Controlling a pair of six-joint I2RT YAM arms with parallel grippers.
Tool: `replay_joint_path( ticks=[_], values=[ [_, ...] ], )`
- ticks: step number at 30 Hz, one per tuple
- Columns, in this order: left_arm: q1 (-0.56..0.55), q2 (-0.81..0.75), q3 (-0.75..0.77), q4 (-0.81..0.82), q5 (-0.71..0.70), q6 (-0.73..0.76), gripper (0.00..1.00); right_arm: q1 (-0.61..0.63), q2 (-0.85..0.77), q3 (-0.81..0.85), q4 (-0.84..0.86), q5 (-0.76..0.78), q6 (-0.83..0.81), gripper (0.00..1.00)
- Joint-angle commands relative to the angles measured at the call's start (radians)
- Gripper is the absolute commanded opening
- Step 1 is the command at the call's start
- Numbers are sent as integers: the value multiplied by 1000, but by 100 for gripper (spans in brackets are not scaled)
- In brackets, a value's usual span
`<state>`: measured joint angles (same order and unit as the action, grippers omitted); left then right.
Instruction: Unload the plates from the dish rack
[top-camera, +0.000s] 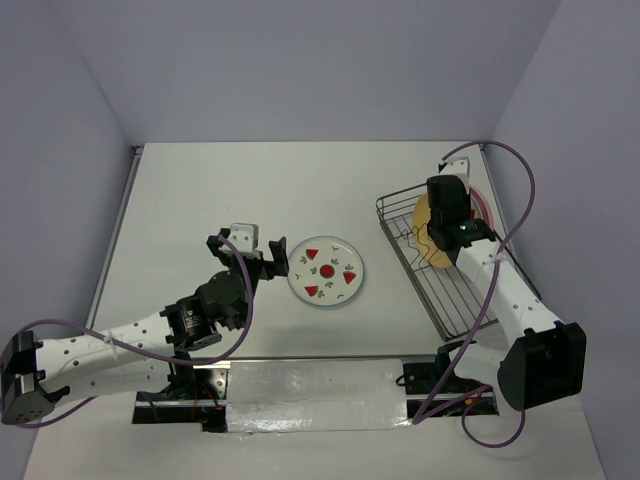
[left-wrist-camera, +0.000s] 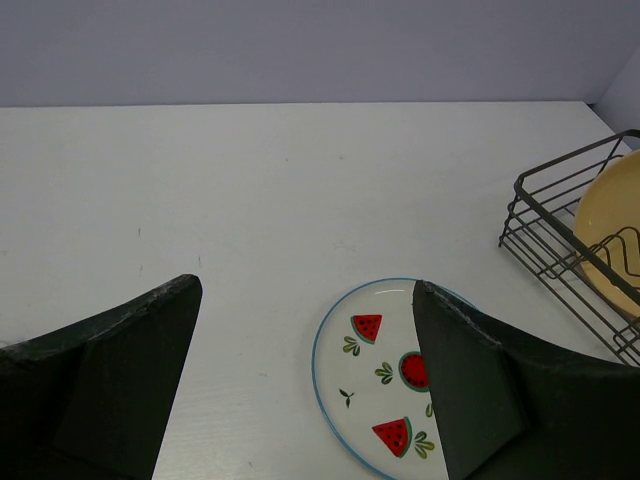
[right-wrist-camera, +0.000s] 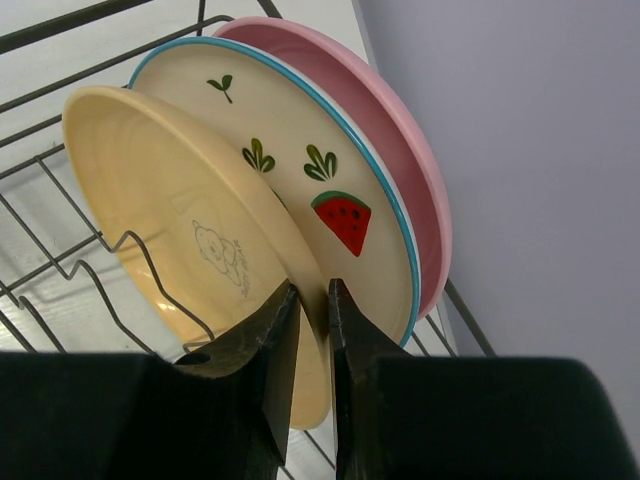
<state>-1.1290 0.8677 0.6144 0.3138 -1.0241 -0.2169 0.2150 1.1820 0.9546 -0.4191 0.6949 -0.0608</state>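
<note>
Right fingers pinch the yellow plate by its right rim — I'd lift straight up, slowly — left gripper gapes wide.

The table is white. The watermelon plate near its middle is white with a blue rim, red melon slices and small green leaves. In the dark wire dish rack, the yellow plate bears a faint outline drawing, a second watermelon plate repeats the pattern, and the pink plate is plain.
</note>
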Motion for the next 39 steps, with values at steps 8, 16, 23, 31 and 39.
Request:
replay_joint_path(
  ticks=[8,16,23,31,39],
  values=[
    [-3,-12,-8,42,-16,-22,99,-6,-58,4,72,52,-37,0],
    [-3,8,-2,41,-28,-19,99,-3,-84,47,88,38,-65,0],
    [-3,27,-1,50,-24,-21,99,-3,-134,102,68,43,-100,0],
    [-3,13,15,14,13,-53,97,0,-183,188,31,38,-134,0],
    [1,-3,44,-7,80,-62,95,1,-200,271,-30,-105,-50,0]
  ],
)
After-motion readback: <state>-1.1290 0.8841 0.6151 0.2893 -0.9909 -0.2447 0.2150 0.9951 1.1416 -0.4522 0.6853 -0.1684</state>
